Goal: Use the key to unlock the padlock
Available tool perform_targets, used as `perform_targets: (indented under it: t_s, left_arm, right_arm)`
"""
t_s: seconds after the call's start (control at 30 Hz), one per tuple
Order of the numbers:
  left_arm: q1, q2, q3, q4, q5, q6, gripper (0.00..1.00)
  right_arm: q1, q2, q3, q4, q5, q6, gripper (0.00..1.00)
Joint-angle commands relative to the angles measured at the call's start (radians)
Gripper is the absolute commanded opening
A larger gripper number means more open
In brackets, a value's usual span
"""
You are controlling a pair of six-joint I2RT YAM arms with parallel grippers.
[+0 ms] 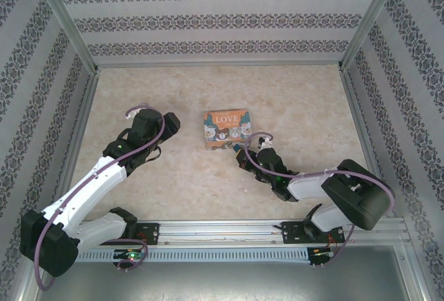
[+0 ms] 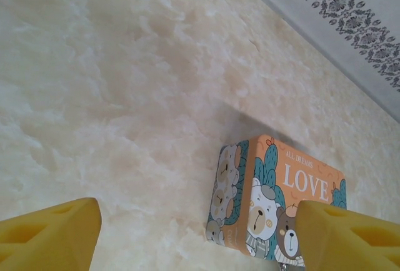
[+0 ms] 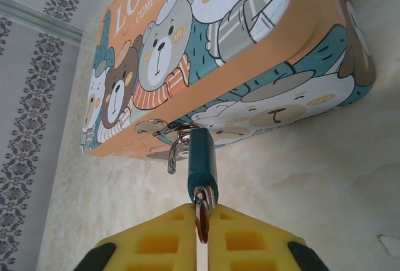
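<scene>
Right up close on the right wrist camera: the right gripper (image 3: 201, 218) has its two yellow ribbed fingers (image 3: 156, 243) squeezed almost flat together, clenched on a thin coppery key (image 3: 200, 226) with only its top edge peeking out. Just above that, a small silver key ring (image 3: 201, 197) sits at the bottom end of the tiny padlock with the blue-teal body (image 3: 202, 158). The padlock points straight back at the fingers. Its thin silver shackle (image 3: 175, 151) is hooked through the metal clasp (image 3: 164, 128) on the side wall of the colourful rectangular tin printed with bears and the word LOVE (image 3: 237, 65). Whether the shackle has popped loose from the body, I cannot tell.

Over to the left wrist camera: the left gripper (image 2: 199, 221) is released, yellow fingers (image 2: 50, 236) spread wide with nothing between them. It hovers over the pale marbled tabletop (image 2: 112, 83) and the tin lies just beyond, apart from the fingers.

From above, the tin lies flat, lid up, mid-table between the two grippers. The right one is tucked at its near edge, the left one off to its left side. Behind, a patterned grey-and-white wall (image 1: 222, 16) closes the far end.
</scene>
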Motion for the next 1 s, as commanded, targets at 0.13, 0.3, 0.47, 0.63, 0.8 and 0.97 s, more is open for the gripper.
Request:
perform_targets:
  t_s: [0.13, 0.3, 0.47, 0.63, 0.8, 0.97]
  left_arm:
    - [0.013, -0.020, 0.020, 0.042, 0.073, 0.124, 0.86]
    - [0.020, -0.015, 0.026, 0.063, 0.121, 0.187, 0.89]
    - [0.032, 0.043, 0.064, 0.068, 0.218, 0.279, 0.95]
    - [0.046, 0.151, 0.127, 0.067, 0.331, 0.359, 0.99]
    - [0.075, 0.282, 0.176, 0.101, 0.439, 0.373, 1.00]
    - [0.094, 0.430, 0.227, 0.137, 0.551, 0.368, 0.99]
  right_arm:
    - [-0.013, -0.038, 0.000, -0.076, 0.013, -0.021, 0.32]
    - [-0.029, -0.122, 0.014, -0.168, 0.025, -0.083, 0.49]
    - [-0.057, -0.215, 0.036, -0.266, 0.003, -0.185, 0.68]
    - [-0.106, -0.255, 0.038, -0.266, -0.106, -0.197, 0.98]
    - [-0.153, -0.209, 0.041, -0.208, -0.270, -0.185, 0.99]
    - [-0.154, -0.137, 0.056, -0.161, -0.308, -0.172, 0.98]
